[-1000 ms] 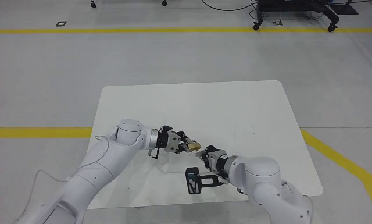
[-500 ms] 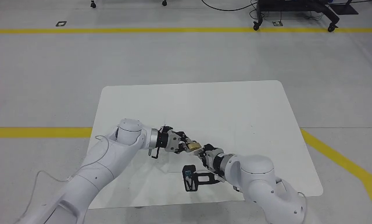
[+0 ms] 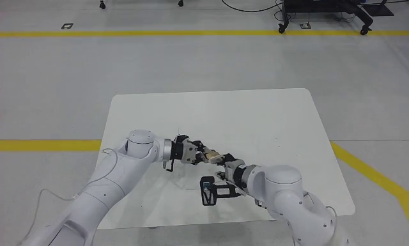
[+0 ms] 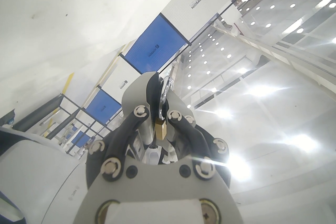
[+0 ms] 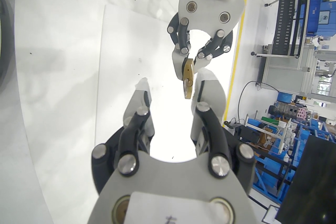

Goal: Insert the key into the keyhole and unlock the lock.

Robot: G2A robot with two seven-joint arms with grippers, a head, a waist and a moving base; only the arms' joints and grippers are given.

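Above the tabletop, left fingers grip one brass lock, one key sticking out; right fingers spread open beside it.

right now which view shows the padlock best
Right wrist view: the padlock shows plainly, its brass body mostly clear of the jaws. Left wrist view shows a sliver between jaws; top view, a tiny speck.

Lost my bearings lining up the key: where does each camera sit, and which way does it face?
Top view: above the arms, looking down at the table; left arm and right arm meet there.
Left wrist view: left wrist, tilted up at wall panels and ceiling lights; left pincer grips the padlock.
Right wrist view: right wrist, facing along the table; open right pincer in front, left pincer beyond.
Shared: both wrist views show the padlock.
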